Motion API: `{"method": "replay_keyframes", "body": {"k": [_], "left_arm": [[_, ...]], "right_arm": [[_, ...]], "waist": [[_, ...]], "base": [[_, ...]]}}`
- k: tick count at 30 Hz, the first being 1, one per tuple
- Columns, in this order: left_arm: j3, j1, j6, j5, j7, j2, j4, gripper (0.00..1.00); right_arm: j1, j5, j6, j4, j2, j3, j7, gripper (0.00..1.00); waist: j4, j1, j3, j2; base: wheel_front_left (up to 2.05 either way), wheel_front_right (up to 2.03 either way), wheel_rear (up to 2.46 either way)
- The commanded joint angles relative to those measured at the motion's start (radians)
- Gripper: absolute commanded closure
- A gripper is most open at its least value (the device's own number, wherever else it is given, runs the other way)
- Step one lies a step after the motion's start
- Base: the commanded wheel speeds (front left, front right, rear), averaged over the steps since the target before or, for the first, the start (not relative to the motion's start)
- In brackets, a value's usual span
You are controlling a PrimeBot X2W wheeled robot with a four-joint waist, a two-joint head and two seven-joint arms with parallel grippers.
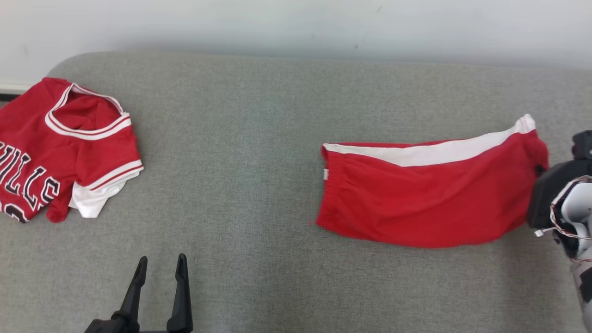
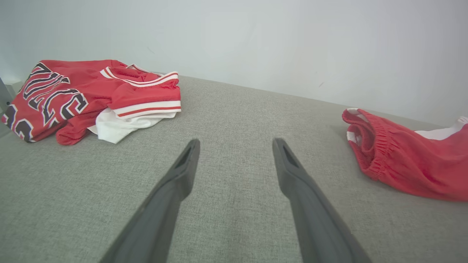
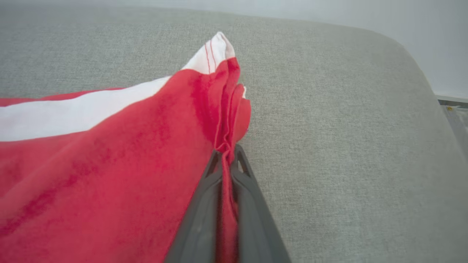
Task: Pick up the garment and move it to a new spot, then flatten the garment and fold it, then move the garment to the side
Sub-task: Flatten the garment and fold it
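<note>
Clamping right gripper tight on hem of red shorts, lying flattish at right of grey cushion. Holding left gripper wide apart, empty, near-left. Looking folded lengthwise already, so probably only folding across and sliding aside remaining. Leaving jersey bunched at far left.

Jersey lies left, shorts right, on cushion.

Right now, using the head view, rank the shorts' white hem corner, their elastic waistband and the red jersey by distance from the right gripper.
1. White hem corner: just beside the right gripper, far right.
2. Elastic waistband: the shorts' opposite end, centre-right.
3. Red jersey: far left.
</note>
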Motion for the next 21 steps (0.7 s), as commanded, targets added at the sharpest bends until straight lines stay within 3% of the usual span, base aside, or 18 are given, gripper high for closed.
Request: {"method": "replay_keyframes", "body": {"k": [1,11,21], "left_arm": [[0.0,0.006,0.001,-0.005,-0.003,-0.001,-0.001,0.0],[-0.011,0.014,0.008,-0.015,-0.003,-0.001,0.0,0.0],[-0.022,0.01,0.017,-0.025,-0.003,-0.001,0.009,0.0]], "right_arm": [[0.014,-0.008,-0.002,-0.007,-0.008,-0.007,-0.006,1.0],[0.069,-0.085,-0.002,-0.093,-0.024,-0.095,0.024,1.0],[0.089,-0.067,-0.002,-0.267,0.041,0.015,0.101,1.0]], "waist": [[-0.014,-0.0001,-0.017,0.0],[-0.02,-0.0001,-0.034,0.0],[-0.026,-0.0001,-0.059,0.0]], "base": [[0.0,0.0,0.0],[0.0,0.0,0.0],[0.0,0.0,0.0]]}}
